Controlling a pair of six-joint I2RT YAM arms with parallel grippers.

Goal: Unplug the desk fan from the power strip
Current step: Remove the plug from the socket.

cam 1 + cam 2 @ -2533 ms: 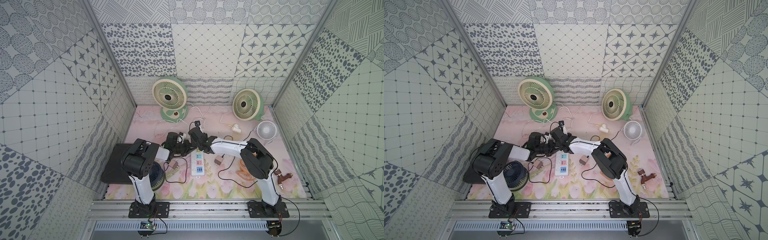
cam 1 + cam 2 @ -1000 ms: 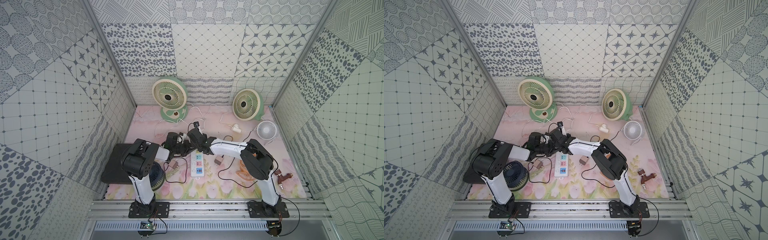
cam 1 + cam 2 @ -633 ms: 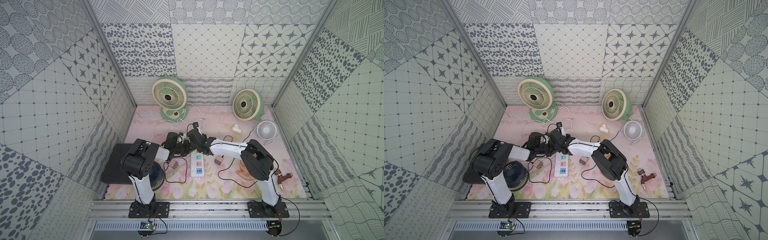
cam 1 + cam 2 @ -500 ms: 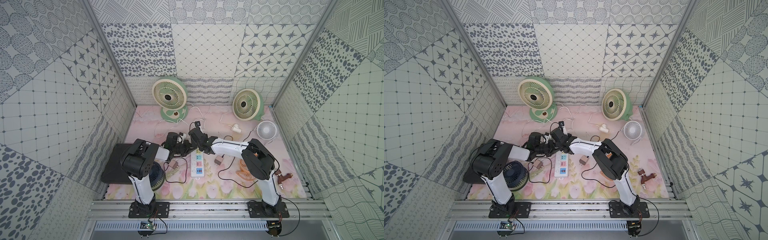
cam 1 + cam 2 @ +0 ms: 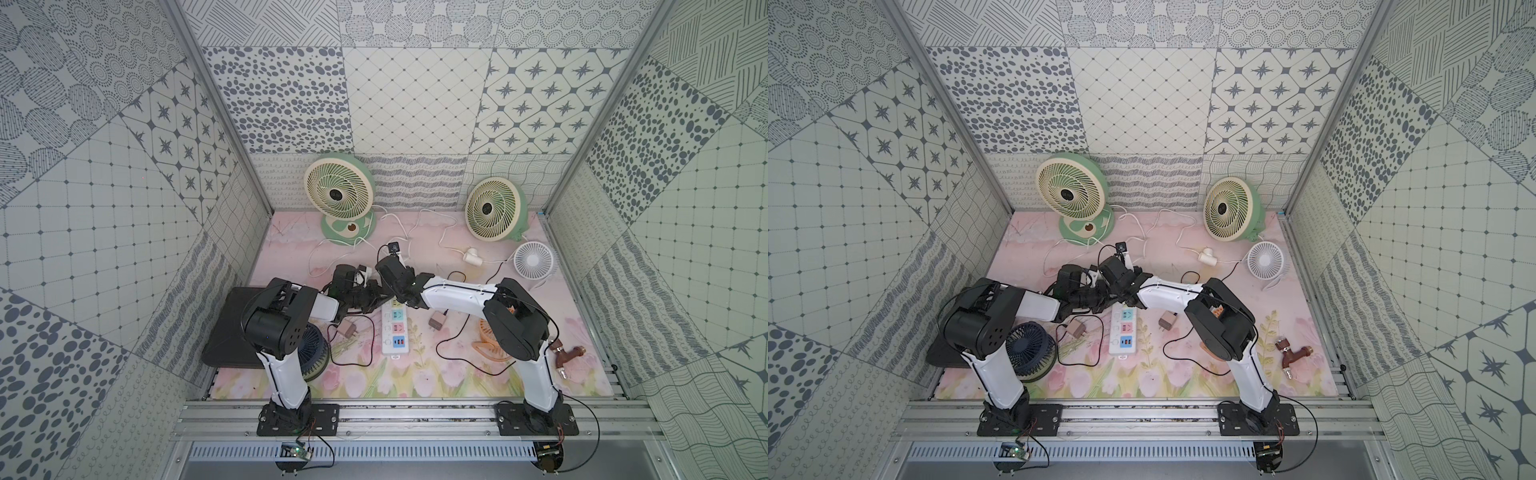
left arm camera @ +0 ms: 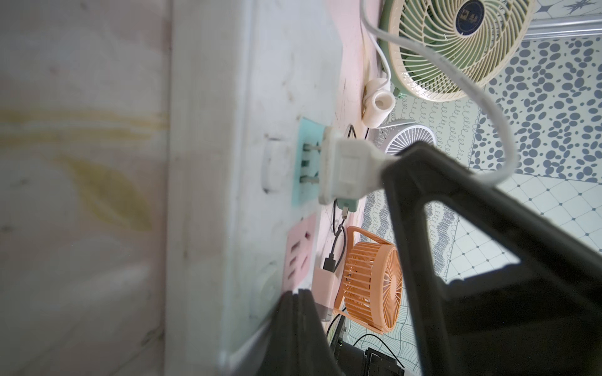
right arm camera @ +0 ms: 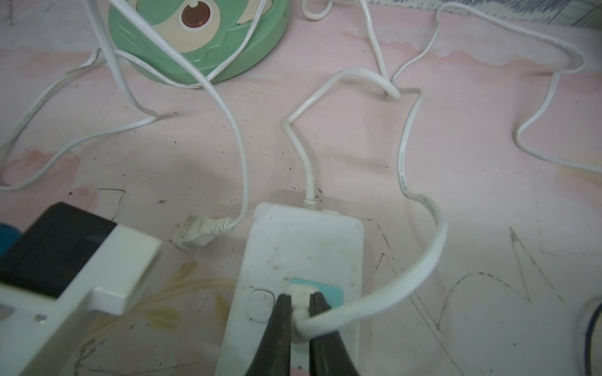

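Right wrist view: my right fingers (image 7: 282, 314) clamp the white plug (image 7: 300, 301) on the power strip (image 7: 303, 241), mid-worktop; left fingers (image 6: 293, 317), closed, rest on it. Prongs show, so I'd pull straight off.

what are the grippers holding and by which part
The right gripper pinches the white plug by the sides of its body, prongs partly out of the power strip. The left gripper, shut, holds nothing.

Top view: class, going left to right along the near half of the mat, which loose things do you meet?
black tray → dark blue fan → tan charger → power strip → pink charger → orange fan → brown tap
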